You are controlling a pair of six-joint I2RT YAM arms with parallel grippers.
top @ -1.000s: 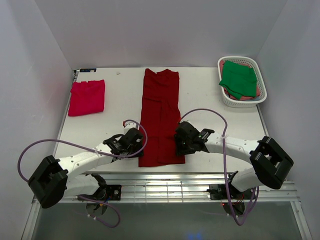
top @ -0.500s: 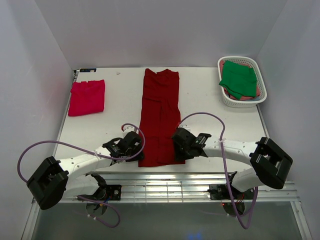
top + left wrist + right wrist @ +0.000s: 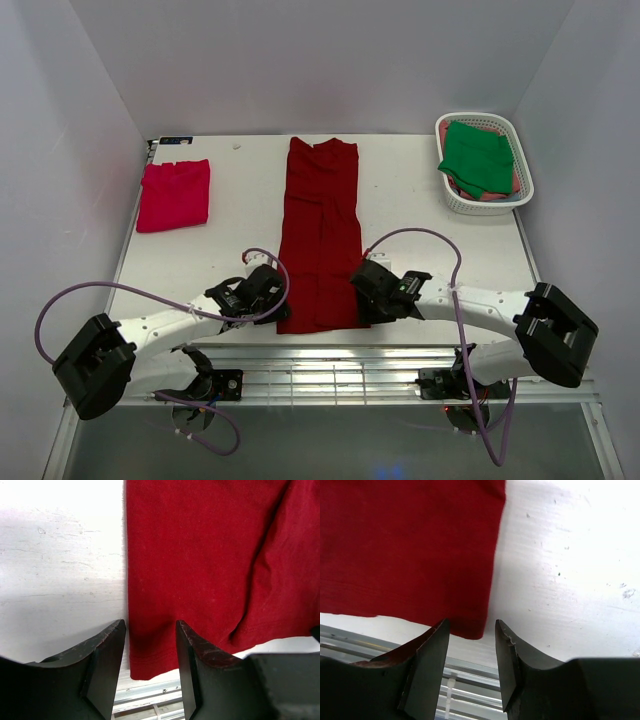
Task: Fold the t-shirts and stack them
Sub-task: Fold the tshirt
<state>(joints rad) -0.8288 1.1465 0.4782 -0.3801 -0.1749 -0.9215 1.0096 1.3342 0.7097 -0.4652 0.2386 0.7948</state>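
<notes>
The large dark red t-shirt (image 3: pixel 320 230) lies as a long folded strip down the middle of the table, collar at the far end. My left gripper (image 3: pixel 268 298) is open at its near left hem corner (image 3: pixel 145 665). My right gripper (image 3: pixel 368 300) is open at its near right hem corner (image 3: pixel 480 625). The jaws of both stand over the cloth edge and hold nothing. The pinkish-red t-shirt (image 3: pixel 174 194) lies folded at the far left. The green t-shirt (image 3: pixel 478 157) lies in the white basket.
The white slotted basket (image 3: pixel 452 196) stands at the far right with pink cloth under the green shirt. The table's near edge and metal rails (image 3: pixel 340 360) run just below the shirt hem. White walls enclose the table.
Both grippers have barely moved, staying near the shirt's near hem corners. The shirt has not moved.
</notes>
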